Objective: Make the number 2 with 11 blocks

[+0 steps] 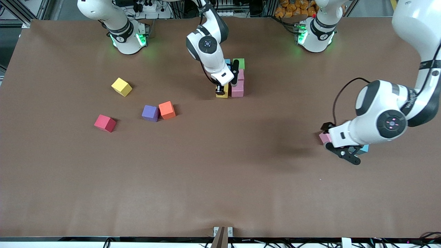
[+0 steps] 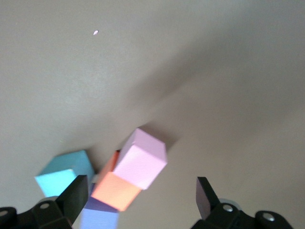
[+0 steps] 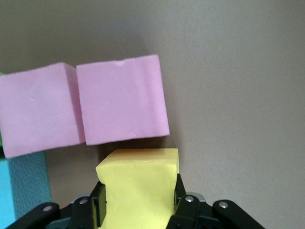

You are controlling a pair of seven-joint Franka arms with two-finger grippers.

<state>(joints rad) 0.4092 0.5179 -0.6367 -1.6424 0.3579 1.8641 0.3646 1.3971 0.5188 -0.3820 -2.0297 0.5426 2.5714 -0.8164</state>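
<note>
My right gripper (image 1: 220, 90) (image 3: 138, 195) is shut on a yellow block (image 1: 222, 93) (image 3: 138, 181). That block is low, beside the nearer of two touching pink blocks (image 1: 237, 90) (image 3: 121, 105), and I cannot tell whether it rests on the table. A second pink block (image 1: 240, 75) (image 3: 38, 109), a green block (image 1: 239, 63) and a partly hidden light blue block (image 1: 227, 61) (image 3: 24, 186) lie farther from the camera. My left gripper (image 1: 344, 151) (image 2: 141, 193) hangs open over a small heap: a pink block (image 1: 324, 137) (image 2: 140, 158), an orange block (image 2: 116, 191), a light blue block (image 1: 363, 149) (image 2: 64, 174) and a purple block (image 2: 100, 217).
Toward the right arm's end of the brown table (image 1: 220, 179) lie loose blocks: yellow (image 1: 121, 86), purple (image 1: 150, 113) touching orange (image 1: 167, 110), and red (image 1: 105, 123). Both arm bases stand along the edge farthest from the camera.
</note>
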